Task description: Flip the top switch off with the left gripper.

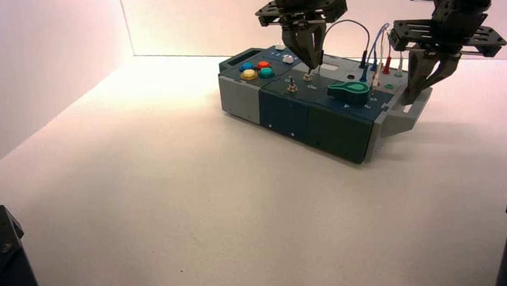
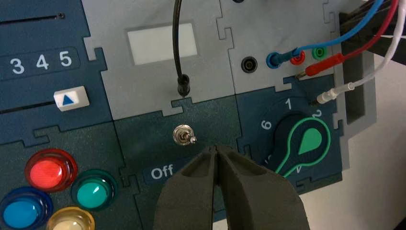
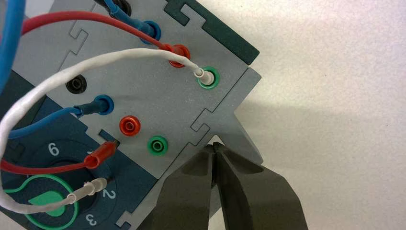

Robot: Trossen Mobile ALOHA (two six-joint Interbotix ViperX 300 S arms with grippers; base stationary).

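L gripper (image 2: 215,148) w/ 2 fingertips pressed together, nr 1 top switch (image 2: 184,135); R gripper (image 3: 214,146) idle over box (image 1: 327,96) edge, 4 btns (image 1: 256,70).

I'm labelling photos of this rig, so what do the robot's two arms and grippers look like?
Both arms are black. The left gripper and right gripper look nearly alike: dark, tapered jaws narrowing to a point, beneath a flat black crossbar with holes in it. A dark cable shows at the top of the right arm.
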